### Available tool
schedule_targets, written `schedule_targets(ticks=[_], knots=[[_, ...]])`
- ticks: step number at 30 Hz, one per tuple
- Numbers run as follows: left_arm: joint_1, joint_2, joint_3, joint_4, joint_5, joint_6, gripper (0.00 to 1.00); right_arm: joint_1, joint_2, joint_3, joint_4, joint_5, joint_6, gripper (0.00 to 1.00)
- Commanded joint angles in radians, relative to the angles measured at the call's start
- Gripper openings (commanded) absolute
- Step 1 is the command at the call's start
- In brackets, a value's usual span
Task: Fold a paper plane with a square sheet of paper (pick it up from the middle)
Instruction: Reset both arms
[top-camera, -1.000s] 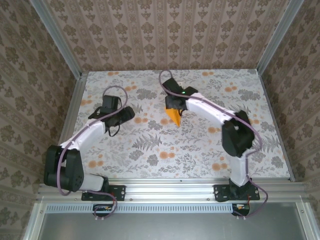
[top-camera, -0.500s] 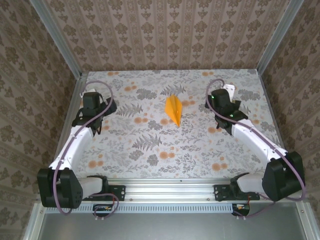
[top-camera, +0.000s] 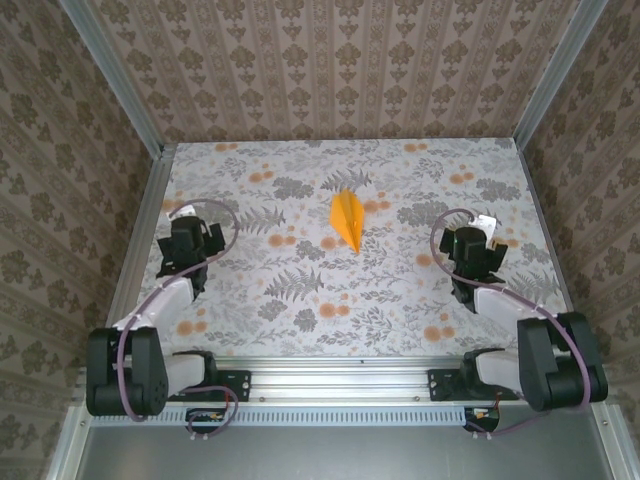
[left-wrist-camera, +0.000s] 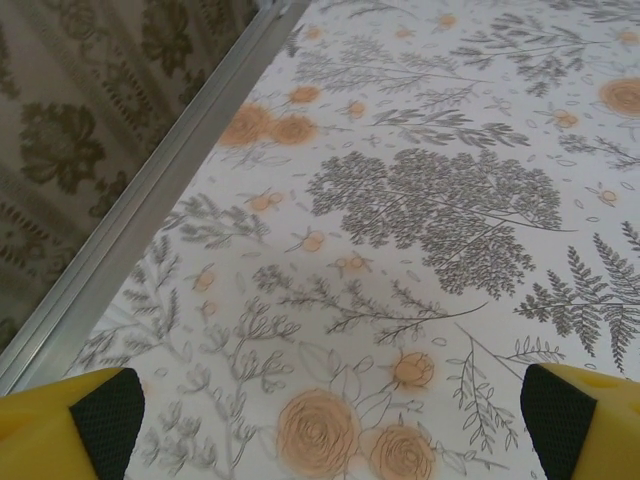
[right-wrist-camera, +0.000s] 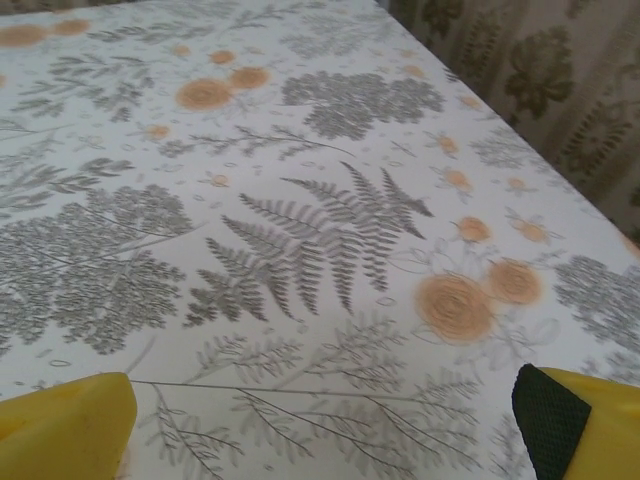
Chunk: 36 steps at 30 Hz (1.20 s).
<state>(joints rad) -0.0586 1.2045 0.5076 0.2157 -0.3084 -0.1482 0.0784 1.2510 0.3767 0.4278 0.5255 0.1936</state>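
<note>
An orange paper plane (top-camera: 348, 220) lies folded on the worktop (top-camera: 400, 300), the left end effector (left-wrist-camera: 330, 425) and right end effector (right-wrist-camera: 325, 430) both spread, empty, well apart from it; folding looks done, nothing further seems needed.

Bright, even, diffuse light, faint soft shadows, slight blur at wrist views' near edges.

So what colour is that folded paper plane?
The paper plane is orange-yellow, clearest in the top view.
</note>
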Motion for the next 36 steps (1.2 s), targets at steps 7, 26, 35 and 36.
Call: schedule_targets(ticks=[7, 26, 35, 36], knots=[[0.082, 0.085, -0.143, 0.492, 0.273, 0.132, 1.00, -0.017, 0.132, -0.019, 0.433, -0.216, -0.127, 1.00], [0.069, 0.310, -0.113, 0.619, 0.294, 0.154, 1.00, -0.023, 0.303, -0.011, 0.555, -0.254, -0.131, 1.00], [0.028, 0.316, -0.093, 0.592, 0.232, 0.188, 1.00, -0.025, 0.303, -0.011, 0.555, -0.255, -0.131, 1.00], [0.028, 0.317, -0.095, 0.593, 0.232, 0.187, 1.00, -0.025, 0.303, -0.012, 0.554, -0.255, -0.131, 1.00]])
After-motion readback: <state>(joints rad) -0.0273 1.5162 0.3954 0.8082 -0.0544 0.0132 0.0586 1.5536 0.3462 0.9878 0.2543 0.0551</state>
